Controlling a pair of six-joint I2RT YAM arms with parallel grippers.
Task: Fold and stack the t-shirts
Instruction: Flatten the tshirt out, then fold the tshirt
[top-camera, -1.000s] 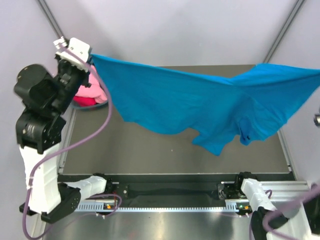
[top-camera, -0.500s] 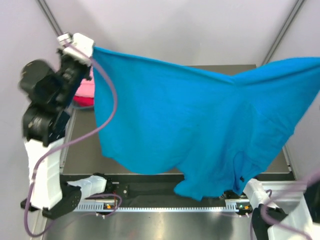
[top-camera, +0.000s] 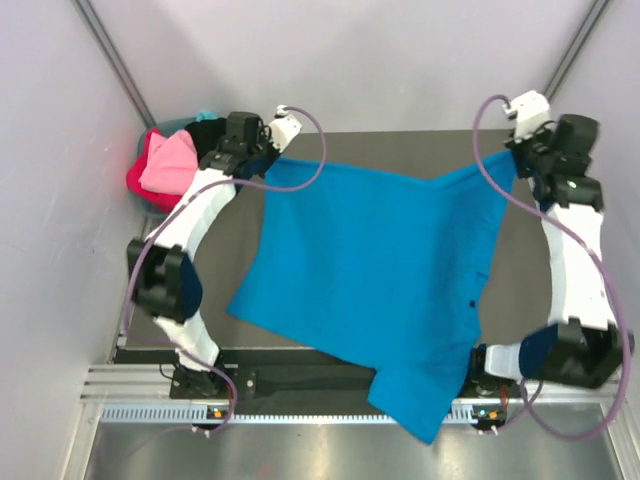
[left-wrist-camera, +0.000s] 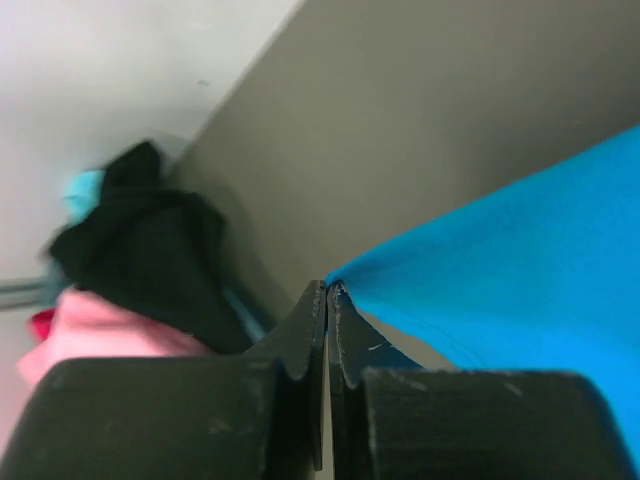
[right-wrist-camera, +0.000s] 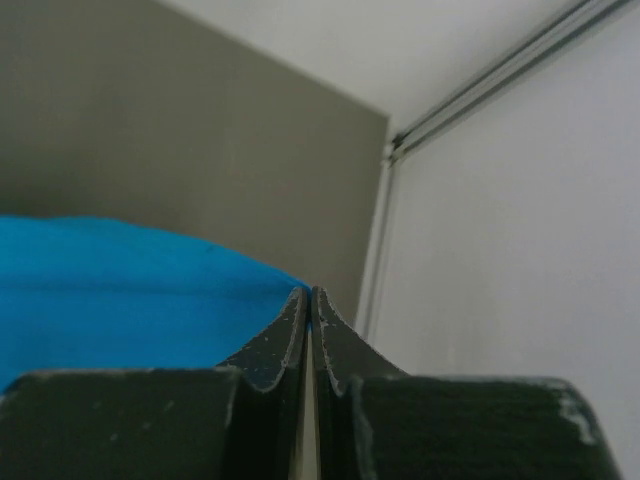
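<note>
A bright blue t-shirt (top-camera: 370, 270) is held spread in the air over the dark table, its near end hanging past the front edge. My left gripper (top-camera: 272, 160) is shut on its far left corner, and my right gripper (top-camera: 516, 160) is shut on its far right corner. In the left wrist view the jaws (left-wrist-camera: 328, 291) pinch the tip of the blue cloth (left-wrist-camera: 520, 270). The right wrist view shows the jaws (right-wrist-camera: 310, 296) closed on the blue edge (right-wrist-camera: 120, 290). Pink (top-camera: 168, 162), red (top-camera: 140, 185) and black (top-camera: 208, 135) t-shirts sit heaped at the far left.
The heap rests in a teal basket (top-camera: 205, 117) beyond the table's far left corner, close to my left gripper. Grey table surface (top-camera: 200, 280) shows beside the shirt. Frame posts (top-camera: 570, 50) and the right wall (right-wrist-camera: 520, 250) stand near my right gripper.
Both arms have swung from high up near the front out to the far side of the table. The blue shirt has come lower but is still held in the air above the table.
</note>
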